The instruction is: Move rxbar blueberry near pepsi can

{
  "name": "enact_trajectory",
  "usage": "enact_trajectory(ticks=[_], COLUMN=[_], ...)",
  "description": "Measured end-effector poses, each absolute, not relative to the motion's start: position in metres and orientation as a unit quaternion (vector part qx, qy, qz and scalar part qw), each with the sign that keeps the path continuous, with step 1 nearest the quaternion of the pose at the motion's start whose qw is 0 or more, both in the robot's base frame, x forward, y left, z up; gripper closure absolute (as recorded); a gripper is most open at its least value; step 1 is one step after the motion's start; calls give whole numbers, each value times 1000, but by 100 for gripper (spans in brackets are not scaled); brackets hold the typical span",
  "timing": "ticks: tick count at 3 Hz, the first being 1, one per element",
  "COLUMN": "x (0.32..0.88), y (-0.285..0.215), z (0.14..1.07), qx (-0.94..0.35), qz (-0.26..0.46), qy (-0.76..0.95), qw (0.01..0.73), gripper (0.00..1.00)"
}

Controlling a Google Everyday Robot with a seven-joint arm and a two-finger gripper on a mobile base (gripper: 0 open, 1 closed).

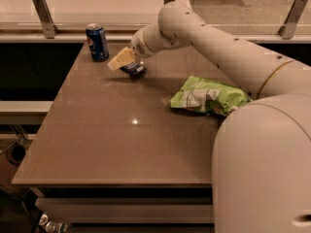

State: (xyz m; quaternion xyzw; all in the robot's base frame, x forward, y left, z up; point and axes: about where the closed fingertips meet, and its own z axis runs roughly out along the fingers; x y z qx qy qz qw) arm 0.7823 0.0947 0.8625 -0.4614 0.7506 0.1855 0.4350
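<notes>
The pepsi can (pixel 97 41) stands upright at the far left corner of the brown table (pixel 121 140). The rxbar blueberry (pixel 134 70), a small dark blue bar, lies on the table a short way right of the can and slightly nearer to me. My gripper (pixel 121 59) hangs between the can and the bar, just above the bar's left end and partly covering it. I cannot tell whether it touches the bar.
A light green snack bag (pixel 209 97) lies at the right of the table, close to my arm (pixel 228 47). A counter with metal posts (pixel 43 14) runs behind the table. My white base (pixel 262 169) fills the lower right.
</notes>
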Motion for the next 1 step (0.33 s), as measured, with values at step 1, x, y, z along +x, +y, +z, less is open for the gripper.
enact_trajectory(ticks=[1], x=[782], y=[95], z=[862], qx=[-461], qz=[186], qy=[751], qw=[435], gripper=[0])
